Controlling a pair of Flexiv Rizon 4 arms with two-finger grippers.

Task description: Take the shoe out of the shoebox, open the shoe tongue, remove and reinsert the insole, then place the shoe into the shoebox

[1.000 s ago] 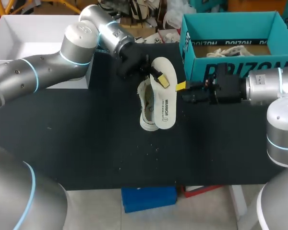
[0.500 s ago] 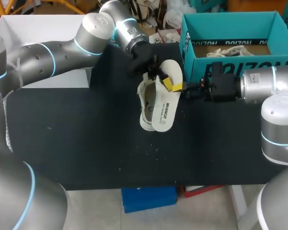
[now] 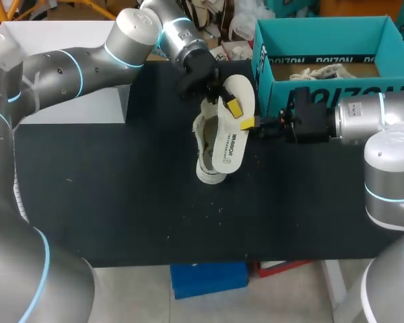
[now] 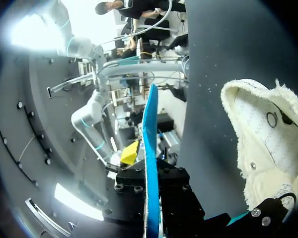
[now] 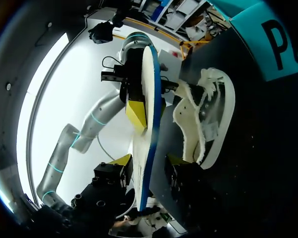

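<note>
Holding the insole: my left fingers (image 3: pixel 230 108) were clamped on the upper end of the insole (image 3: pixel 230 145), which hung sloped in the air, lower end over the shoe (image 3: pixel 202 138).
Right fingers: my right fingers (image 3: pixel 246 123) stood apart, one on each side of the insole's edge, not yet closed on it as far as I could see.
Shoe: it stood upright on the counter (image 3: pixel 121 188), partly under the insole, with nothing pinning it. It was near the shoebox (image 3: pixel 277 94), not in it.
Stage: I judged this as mid-handover, insole out, reinsertion not done.
Risk, drop: if my left let go before my right had closed, the insole would likely have fallen to the counter.
Risk, tug: with both clamped and pulling unevenly, the thin insole could have bent or slipped out.
Risk, clash: both sets of fingers were close together on the same end, so a small misaim could have knocked them together.
Risk, reinsertion: the shoe looked soft and loose, so pushing the insole in might have shoved or rolled it, or buckled the insole at the collar.
Unclear: I could not tell whether the insole's lower end touched the shoe.
</note>
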